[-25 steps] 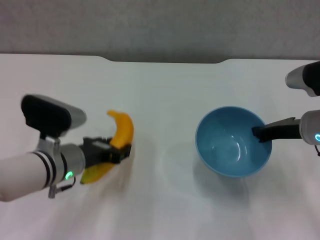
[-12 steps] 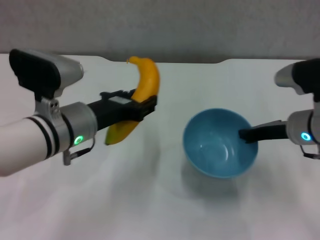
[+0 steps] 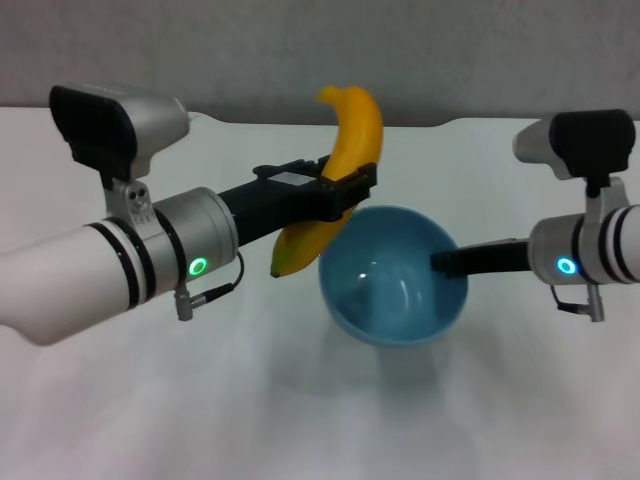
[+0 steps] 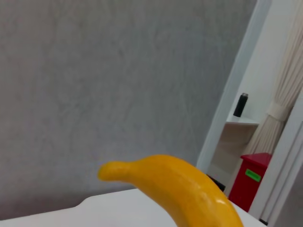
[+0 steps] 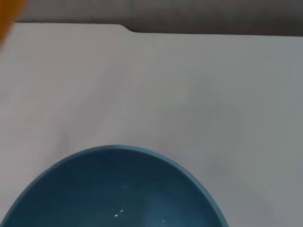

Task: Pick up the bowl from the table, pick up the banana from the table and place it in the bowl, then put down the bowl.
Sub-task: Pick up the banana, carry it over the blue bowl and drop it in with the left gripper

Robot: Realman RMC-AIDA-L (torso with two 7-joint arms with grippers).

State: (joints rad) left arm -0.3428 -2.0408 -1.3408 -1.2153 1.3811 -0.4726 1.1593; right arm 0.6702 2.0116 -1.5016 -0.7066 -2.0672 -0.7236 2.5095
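My left gripper is shut on the yellow-orange banana and holds it in the air, nearly upright, at the left rim of the bowl. The banana fills the near part of the left wrist view. My right gripper is shut on the right rim of the light-blue bowl and holds it above the white table. The bowl is empty. The right wrist view shows its inside with the table beyond it.
The table's dark notched back edge runs along the far side, with a grey wall behind it. In the left wrist view a red bin and a white shelf with a dark bottle stand far off.
My left gripper has lifted the banana off the table and carried it right, up to the bowl's rim. My right gripper has moved the bowl left, towards the banana.
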